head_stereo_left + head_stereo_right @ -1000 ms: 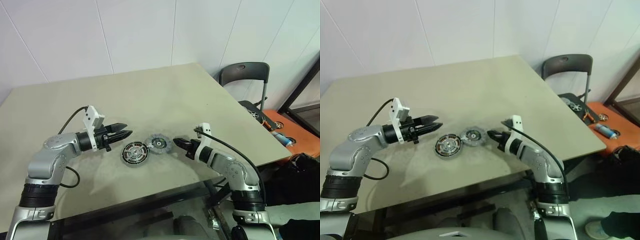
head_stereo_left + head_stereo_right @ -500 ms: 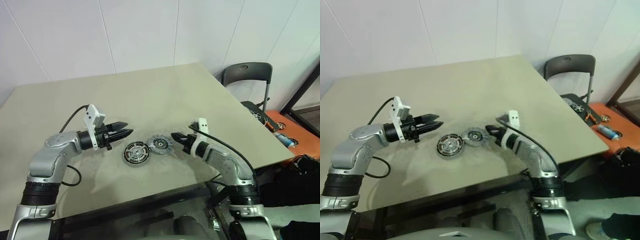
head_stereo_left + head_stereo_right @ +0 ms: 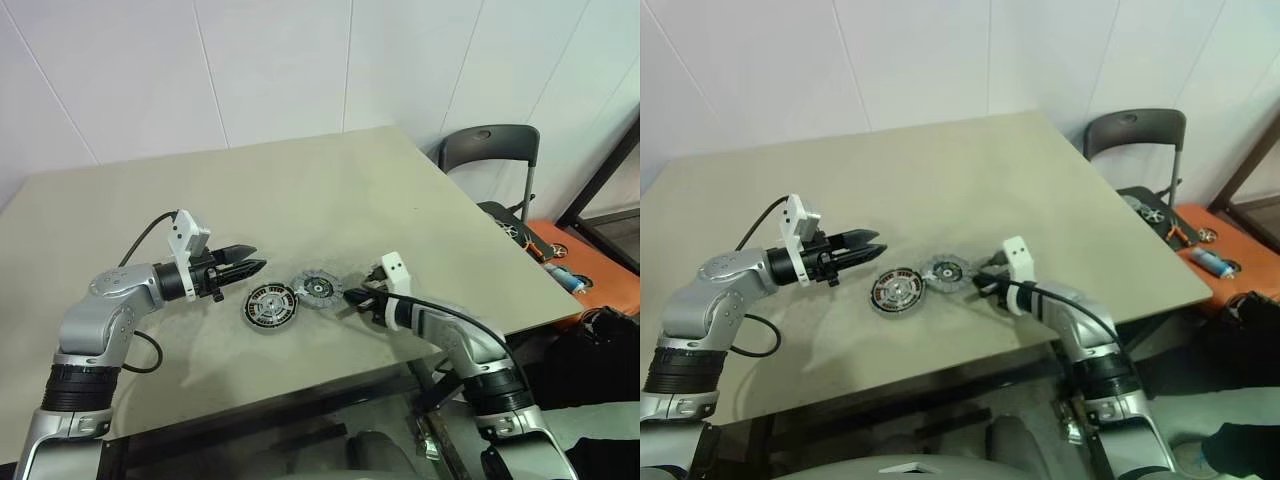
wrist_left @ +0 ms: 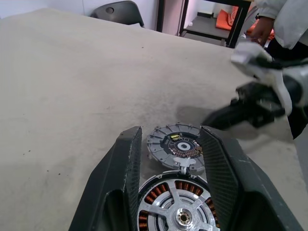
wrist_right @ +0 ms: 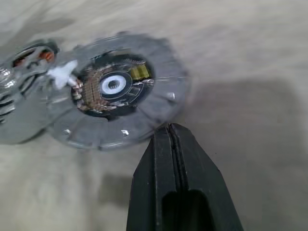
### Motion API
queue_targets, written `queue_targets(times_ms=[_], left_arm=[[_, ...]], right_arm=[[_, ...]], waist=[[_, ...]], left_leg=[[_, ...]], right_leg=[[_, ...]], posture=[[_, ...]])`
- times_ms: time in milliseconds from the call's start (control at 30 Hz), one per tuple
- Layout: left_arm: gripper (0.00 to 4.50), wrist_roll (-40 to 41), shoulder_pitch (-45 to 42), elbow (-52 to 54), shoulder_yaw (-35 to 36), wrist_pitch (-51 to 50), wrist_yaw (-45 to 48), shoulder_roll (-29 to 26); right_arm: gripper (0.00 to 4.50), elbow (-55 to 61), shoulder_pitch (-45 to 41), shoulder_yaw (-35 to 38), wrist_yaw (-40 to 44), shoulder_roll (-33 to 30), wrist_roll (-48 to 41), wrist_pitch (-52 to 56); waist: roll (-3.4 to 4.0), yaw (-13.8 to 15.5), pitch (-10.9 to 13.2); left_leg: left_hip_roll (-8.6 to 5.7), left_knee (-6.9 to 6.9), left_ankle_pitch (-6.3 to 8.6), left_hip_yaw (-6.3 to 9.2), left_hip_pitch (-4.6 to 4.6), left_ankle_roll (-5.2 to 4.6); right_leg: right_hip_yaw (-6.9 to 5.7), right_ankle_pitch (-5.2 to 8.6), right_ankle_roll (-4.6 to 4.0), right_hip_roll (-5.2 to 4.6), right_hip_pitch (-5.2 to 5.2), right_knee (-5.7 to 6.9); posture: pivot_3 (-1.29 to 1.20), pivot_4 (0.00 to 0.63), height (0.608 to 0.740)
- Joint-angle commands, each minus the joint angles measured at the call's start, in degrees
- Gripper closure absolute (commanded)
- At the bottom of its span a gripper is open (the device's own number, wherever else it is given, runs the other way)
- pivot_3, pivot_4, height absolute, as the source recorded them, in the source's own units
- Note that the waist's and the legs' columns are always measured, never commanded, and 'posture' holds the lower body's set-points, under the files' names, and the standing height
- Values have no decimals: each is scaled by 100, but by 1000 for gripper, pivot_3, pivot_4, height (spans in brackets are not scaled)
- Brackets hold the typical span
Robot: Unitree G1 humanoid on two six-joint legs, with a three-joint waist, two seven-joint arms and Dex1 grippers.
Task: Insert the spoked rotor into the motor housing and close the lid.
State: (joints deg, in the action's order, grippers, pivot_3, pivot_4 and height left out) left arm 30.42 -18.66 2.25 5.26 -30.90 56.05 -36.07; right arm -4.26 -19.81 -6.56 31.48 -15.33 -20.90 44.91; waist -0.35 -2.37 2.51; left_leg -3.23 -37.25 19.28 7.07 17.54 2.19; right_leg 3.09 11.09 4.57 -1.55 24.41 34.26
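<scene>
Left wrist view gives us the clearest look at the parts: the motor housing (image 4: 178,209), with its ring of copper windings, lies flat on the table (image 4: 72,96) between our left gripper's (image 4: 171,159) two black fingers (image 4: 126,163), which stand apart with nothing in them. Just past it, and touching or nearly touching its rim, lies the lid (image 4: 175,147), a grey disc with a dark centre and a small hub. From the head camera we see both discs side by side near the middle of the table, the housing on the left and the lid on the right, with our left gripper hovering just left of the housing. Our right gripper (image 3: 352,296) is clenched on nothing, its tip low at the lid's right edge; in the right wrist view its closed fingers (image 5: 175,163) sit right beside the rim of the lid. A chair (image 3: 490,150) stands beyond the table's far right corner.
</scene>
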Motion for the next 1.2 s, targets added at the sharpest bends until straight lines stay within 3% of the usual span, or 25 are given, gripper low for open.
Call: queue_targets(times_ms=[33, 167, 300, 500, 667, 733, 833, 1200], left_arm=[[2457, 32, -27, 209, 94, 13, -15, -83], [2457, 55, 84, 298, 153, -25, -29, -137], [2457, 93, 129, 353, 178, -57, -61, -152], [2457, 81, 139, 339, 154, -57, -65, -145], [2457, 74, 82, 332, 124, -68, -109, -108], [2457, 76, 83, 332, 131, -73, -117, -112], [2457, 38, 110, 333, 100, -50, -136, -106], [2457, 29, 40, 316, 70, -69, -175, -91]], right_arm=[[4485, -16, -18, 234, -160, 110, -38, -52], [3633, 190, 144, 381, -20, -235, -36, -27], [2287, 347, 323, 784, 129, -478, -537, 748], [2287, 774, 378, 1983, 115, -117, -2192, 2423], [2287, 172, -170, 3688, -1075, 968, -3444, 3255], [2287, 158, -233, 3930, -1413, 1164, -3604, 3395], [2287, 66, -190, 3991, -1800, 1381, -3635, 3454], [2287, 13, -3, 2988, -2109, 1468, -2992, 3073]], waist=[[-2, 4, -1], [-2, 23, -1], [-3, 139, -2], [-4, 169, -3], [3, 119, 1], [5, 135, 1], [5, 157, 0], [6, 118, 0]], left_leg=[[0, 0, 0, 0, 0, 0], [0, 1, 0, 1, 0, 0], [-3, -3, 0, 1, -4, 0], [-3, -4, 0, 4, -4, -1], [4, 0, 0, 1, -12, -1], [4, -1, 0, 2, -13, 0], [3, 0, 0, 5, -9, -1], [3, 1, 1, -6, -6, -2]], right_leg=[[0, 0, 0, -1, 0, -2], [1, -1, 1, -2, 0, -2], [-1, 1, 2, -2, -8, -2], [-5, 1, 2, 0, -14, -4], [-3, -2, -3, 13, -12, 4], [-5, -4, -6, 13, -11, 7], [-8, -4, -6, 11, -11, 2], [0, -3, -4, 7, -4, 1]], posture=[[0, 0, 740], [0, 0, 740], [0, 0, 740], [0, 0, 740], [0, 0, 740], [0, 0, 740], [0, 0, 740], [0, 0, 740]])
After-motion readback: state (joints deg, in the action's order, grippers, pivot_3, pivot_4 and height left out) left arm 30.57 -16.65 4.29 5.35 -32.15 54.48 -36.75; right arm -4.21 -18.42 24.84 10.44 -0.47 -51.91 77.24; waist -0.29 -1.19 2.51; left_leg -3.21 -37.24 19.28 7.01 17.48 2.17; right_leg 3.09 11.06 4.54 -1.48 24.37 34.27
